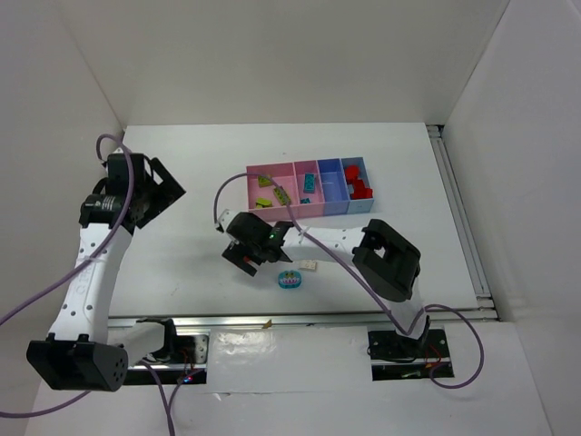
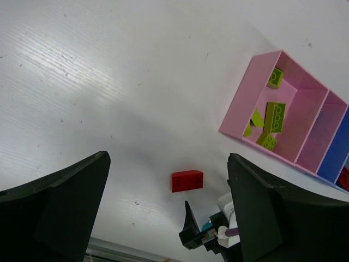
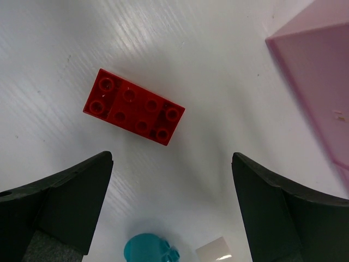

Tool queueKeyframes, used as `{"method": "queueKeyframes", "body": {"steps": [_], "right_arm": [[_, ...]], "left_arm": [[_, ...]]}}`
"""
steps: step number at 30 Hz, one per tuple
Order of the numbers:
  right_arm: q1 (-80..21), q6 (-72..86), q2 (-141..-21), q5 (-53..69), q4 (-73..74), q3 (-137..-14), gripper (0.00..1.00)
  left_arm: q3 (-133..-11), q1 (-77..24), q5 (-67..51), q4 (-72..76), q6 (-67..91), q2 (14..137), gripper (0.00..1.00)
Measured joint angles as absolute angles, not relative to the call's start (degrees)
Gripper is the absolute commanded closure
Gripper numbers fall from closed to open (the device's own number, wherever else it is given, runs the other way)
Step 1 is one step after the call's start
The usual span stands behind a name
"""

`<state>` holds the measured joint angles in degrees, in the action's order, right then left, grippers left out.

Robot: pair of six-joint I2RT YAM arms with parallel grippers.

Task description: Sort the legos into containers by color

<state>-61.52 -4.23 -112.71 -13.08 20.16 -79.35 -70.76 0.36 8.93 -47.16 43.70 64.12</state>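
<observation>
My right fingers (image 3: pixel 60 202), spread wide, hang above the red lego (image 3: pixel 133 106) lying studs-up on the surface (image 3: pixel 191 43) near the wide pink container (image 3: pixel 322 82); I judge it light, stiff and slick, best pinched across its two long side walls.

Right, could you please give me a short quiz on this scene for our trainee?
1. True or false: the red brick lies inside a bin.
2. Which bin holds the yellow-green bricks? A: the wide pink bin. B: the blue one. C: the light blue one.
3. Fill in: the right gripper, above the red brick, is ____.
Key: 1 false; 2 A; 3 open.
</observation>
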Motion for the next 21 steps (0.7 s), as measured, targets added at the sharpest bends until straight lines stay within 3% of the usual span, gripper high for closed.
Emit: {"method": "queueKeyframes", "body": {"steps": [11,21], "right_arm": [[-60.93,-7.57,-117.99,-14.17,16.05,-81.87,0.04],[-57.21,-6.83,-122.56,-9.37,13.63,-87.05,0.2]], "left_arm": [[-69.8,1.83,8.14,-45.36,41.78,63.55,0.01],[-69.8,2.7,6.7,-44.53,40.42,63.68,0.01]]}}
